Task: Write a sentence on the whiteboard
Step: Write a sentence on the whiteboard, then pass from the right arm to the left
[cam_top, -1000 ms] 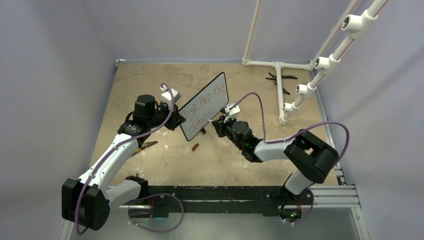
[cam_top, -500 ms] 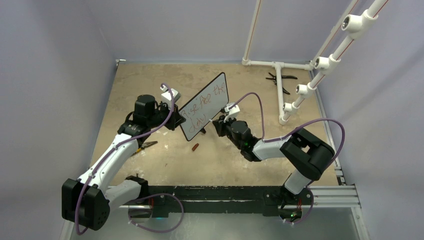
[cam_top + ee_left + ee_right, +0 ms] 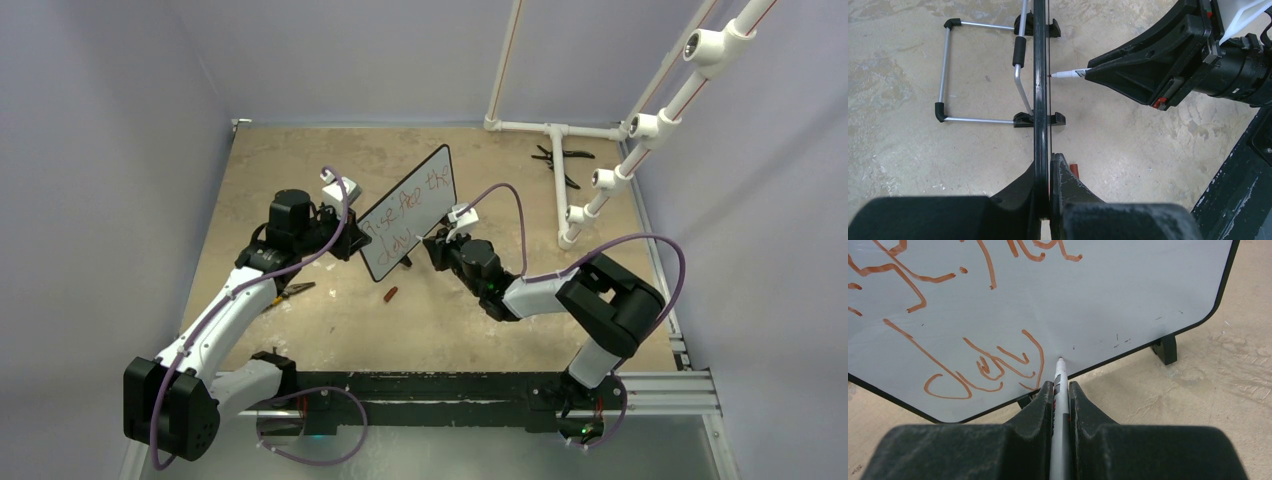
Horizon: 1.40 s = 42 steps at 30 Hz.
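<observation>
— From above, how far along is it?
— The whiteboard stands tilted in the middle of the desk, with the sentence in two red lines across it. The left gripper is at its left end and the right gripper faces it. A small red cap lies in front.
— And the left wrist view?
— The board is edge-on, and those fingers pinch its frame. The marker tip looks to touch the face.
— The right wrist?
— Fingers clamped on the marker, its tip just past the last word's final stroke. The words look finished. I'd say only a full stop and capping remain.
</observation>
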### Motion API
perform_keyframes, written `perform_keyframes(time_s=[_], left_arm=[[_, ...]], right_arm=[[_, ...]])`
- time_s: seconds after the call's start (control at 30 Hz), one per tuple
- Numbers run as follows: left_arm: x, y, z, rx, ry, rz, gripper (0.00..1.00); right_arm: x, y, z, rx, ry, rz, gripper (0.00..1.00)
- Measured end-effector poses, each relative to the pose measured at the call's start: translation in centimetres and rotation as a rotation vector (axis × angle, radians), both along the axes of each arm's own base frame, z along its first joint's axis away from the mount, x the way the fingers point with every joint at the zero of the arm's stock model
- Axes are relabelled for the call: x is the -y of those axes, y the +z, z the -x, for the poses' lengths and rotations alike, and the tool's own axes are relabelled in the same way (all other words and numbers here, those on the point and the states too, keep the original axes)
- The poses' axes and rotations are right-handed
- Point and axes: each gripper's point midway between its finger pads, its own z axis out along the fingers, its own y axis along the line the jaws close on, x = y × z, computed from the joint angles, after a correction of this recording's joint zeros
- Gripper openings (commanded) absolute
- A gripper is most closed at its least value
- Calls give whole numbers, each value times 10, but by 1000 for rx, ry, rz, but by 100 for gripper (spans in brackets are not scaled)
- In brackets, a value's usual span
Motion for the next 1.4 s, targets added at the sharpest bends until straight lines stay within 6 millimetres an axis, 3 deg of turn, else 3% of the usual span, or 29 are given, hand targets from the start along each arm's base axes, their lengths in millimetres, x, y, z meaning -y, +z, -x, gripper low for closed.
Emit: perform_keyframes(time_s=[0.3,0.5,0.73,0.83,0.97,1.07,1.17,1.27,1.4], left_arm=[[0,0,0,0,0,0,1],[1,2,1,-4,1,10,44],[-3,10,0,20,35,9,61],[-9,28,-7,62,73,-7,62],[-10,78,-20,187,100,0,62],[8,115,-17,280,46,13,62],[47,131,1,318,-97,25,61],[79,120,24,277,-252,38,61],[91,106,46,208,-367,50,61]], right_arm=[[0,1,0,1,0,-1,0],[16,21,9,23,-24,-26,0],[38,81,24,91,-47,-95,0],[43,93,32,103,-22,-73,0],[38,106,43,110,67,-15,0],[24,123,52,116,177,18,0],[7,142,66,125,312,33,0],[-10,162,84,134,466,40,0],[-18,168,100,101,585,64,0]])
